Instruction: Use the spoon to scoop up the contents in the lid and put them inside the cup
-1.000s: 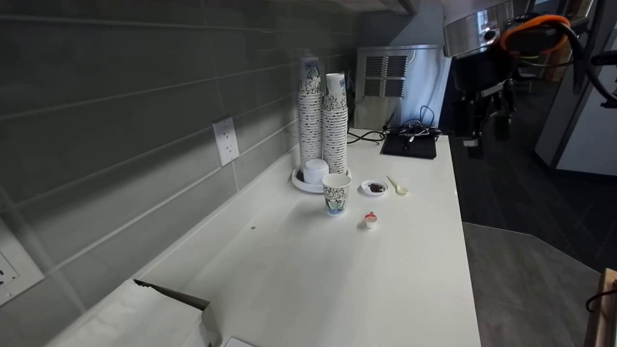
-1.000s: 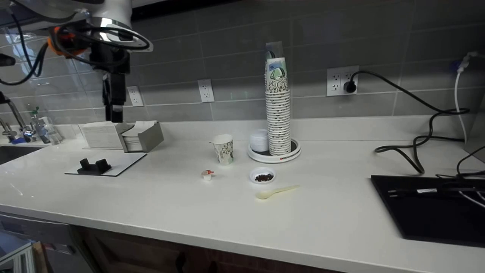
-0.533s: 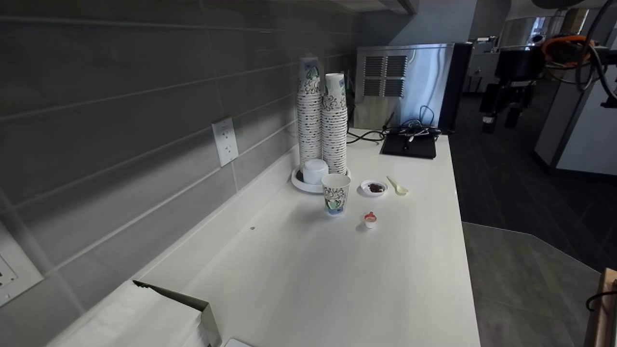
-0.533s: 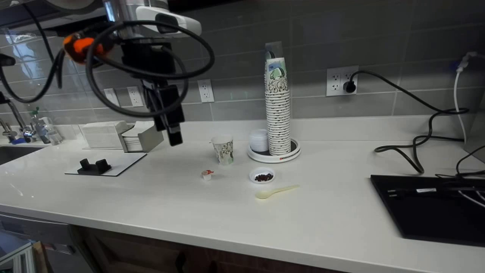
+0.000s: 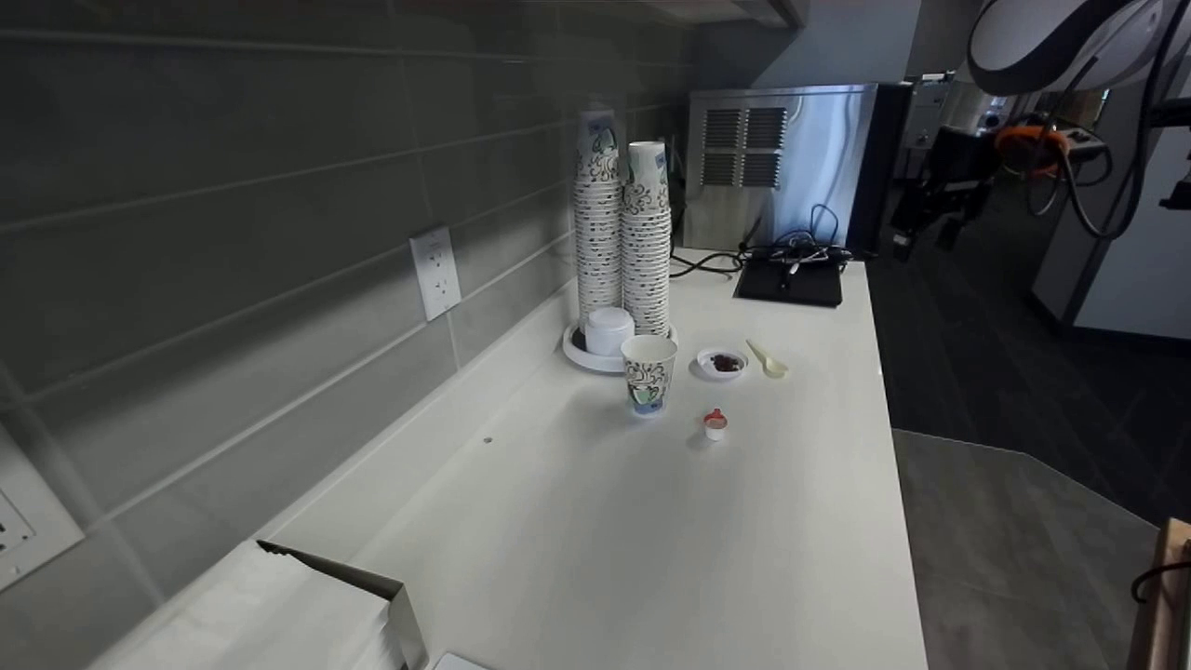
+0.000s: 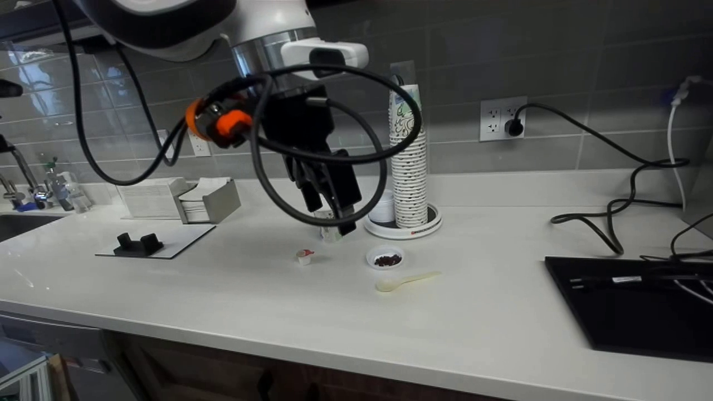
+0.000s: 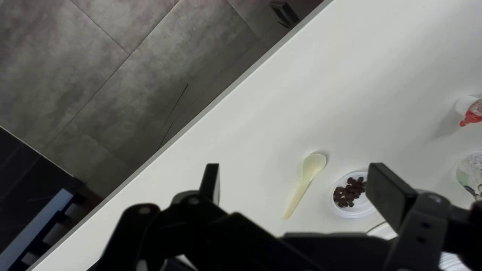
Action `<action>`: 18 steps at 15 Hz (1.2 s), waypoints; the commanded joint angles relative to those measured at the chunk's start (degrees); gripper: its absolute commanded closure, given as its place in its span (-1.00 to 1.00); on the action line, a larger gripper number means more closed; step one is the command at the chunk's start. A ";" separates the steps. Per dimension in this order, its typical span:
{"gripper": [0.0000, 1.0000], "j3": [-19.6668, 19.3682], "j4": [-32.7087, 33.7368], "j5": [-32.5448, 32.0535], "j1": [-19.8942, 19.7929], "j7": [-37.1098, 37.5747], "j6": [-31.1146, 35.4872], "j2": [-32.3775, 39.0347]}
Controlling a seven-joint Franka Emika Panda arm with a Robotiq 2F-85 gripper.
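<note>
Jaws stand wide apart on the tilted gripper (image 6: 331, 214). In an exterior view the dark contents (image 6: 388, 260) sit in the lid (image 6: 385, 250); from it, the spoon (image 6: 393, 284) lies at 5 o'clock, the partly hidden cup (image 6: 328, 234) stands at 10, the red-tabbed tub (image 6: 304, 257) at 9.

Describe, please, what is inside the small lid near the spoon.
Small dark brown pieces lie bunched in the lid, with bare white showing beside them. In the wrist view, the pincer hides one edge, which both exterior views show. What lies beneath the pieces is covered.
</note>
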 commanded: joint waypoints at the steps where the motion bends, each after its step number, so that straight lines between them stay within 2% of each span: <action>1: -1.00 0.75 0.37 0.26 -0.67 -0.18 -0.10 0.38; 6: -1.00 0.73 0.67 0.27 -0.66 -0.18 -0.10 0.37; 8: -1.00 -0.01 5.05 4.73 -0.04 1.28 -0.23 6.50; 12: -1.00 1.65 15.79 13.30 0.87 4.54 -8.70 19.76; 15: -1.00 4.19 25.11 15.52 0.03 8.09 -14.13 30.02; 18: -1.00 6.02 34.22 19.38 -2.34 7.08 -18.25 38.23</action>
